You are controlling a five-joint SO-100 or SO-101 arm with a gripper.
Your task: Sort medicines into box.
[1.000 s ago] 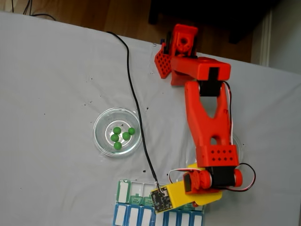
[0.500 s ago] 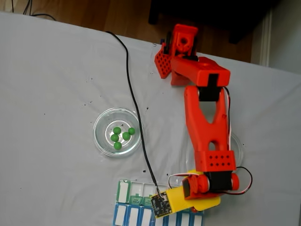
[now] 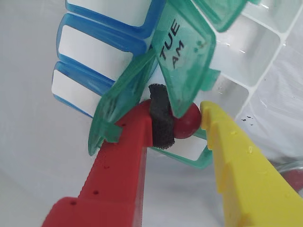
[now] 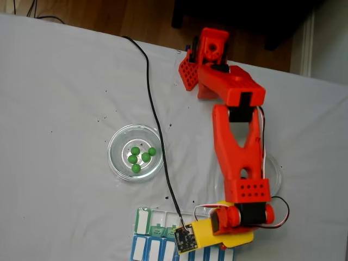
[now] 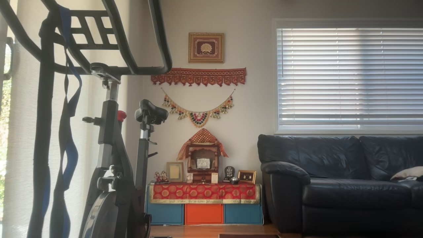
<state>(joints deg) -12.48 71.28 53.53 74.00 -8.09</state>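
In the wrist view, the gripper [image 3: 189, 124] was closed narrowly on a glossy dark red ball [image 3: 186, 122], which sat pinched between the black pad on the red finger [image 3: 120, 161] and the tip of the yellow finger [image 3: 236, 161]. The ball was right against the raised translucent green flap lid marked "TUE AM" [image 3: 182, 56], at the edge of the long white pill organiser with green lids [image 3: 246, 47], beside open white compartments. The adjoining row of blue-lidded compartments [image 3: 94, 52] lay to the left in that view.

In the fixed view, the orange arm [image 4: 239, 147] reached down across the white-covered worktop [image 4: 60, 109], its yellow-and-orange gripper [image 4: 204, 235] over the organiser [image 4: 152, 220] at the bottom edge (the ball itself could not be made out there). A round clear glass dish [image 4: 117, 163] well to the left of the arm held five bright green balls [image 4: 145, 156]. A second clear dish [image 4: 274, 171] showed partly behind the arm. A black cable [image 4: 155, 109] ran across the worktop to the gripper.
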